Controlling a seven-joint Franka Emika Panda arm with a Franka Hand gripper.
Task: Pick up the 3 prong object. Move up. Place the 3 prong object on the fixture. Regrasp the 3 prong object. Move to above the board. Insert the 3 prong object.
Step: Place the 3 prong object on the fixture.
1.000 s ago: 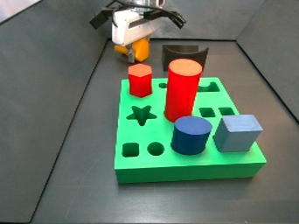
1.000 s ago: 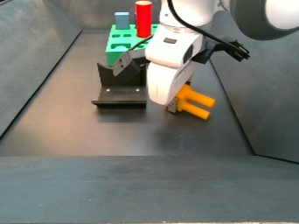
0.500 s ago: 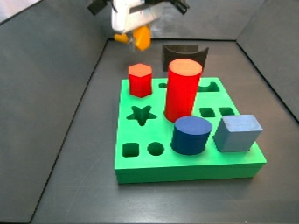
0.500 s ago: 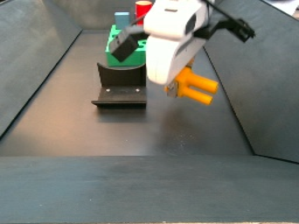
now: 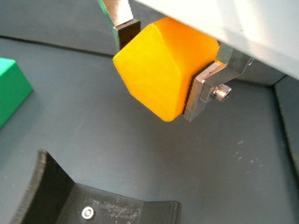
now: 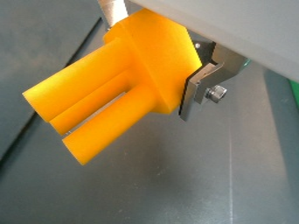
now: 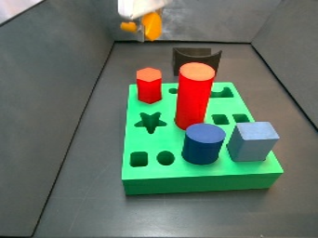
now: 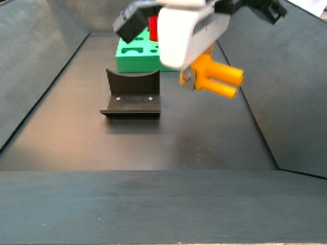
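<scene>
Jaws of the gripper (image 6: 158,66) clamped on the 3 prong object (image 6: 111,83), up in the air well clear of the dark floor (image 8: 153,182). Bright yellow-orange plastic, chunky smooth block at the held end, then long rounded prongs sticking out side by side from it, matte finish. Silver finger (image 6: 208,80) pressed flat against one side of the block, with a small screw showing in it; same grip seen in a wrist view from the block end (image 5: 163,68), where only the plain faceted back of the piece shows. In a side view, prongs poking out sideways from under the white gripper body (image 8: 211,77), roughly level, off to one side of the fixture (image 8: 132,94) and higher than it. Fixture sitting on the floor, dark, with its curved notch on top. Behind it the green board (image 8: 133,55). In a side view, board (image 7: 199,153) carrying a red hex peg (image 7: 149,85), a tall red cylinder (image 7: 194,95), a blue cylinder (image 7: 204,143) and a grey-blue cube (image 7: 254,141), plus a star cutout (image 7: 151,122). Piece up near the frame top there (image 7: 151,25), beyond the board.
</scene>
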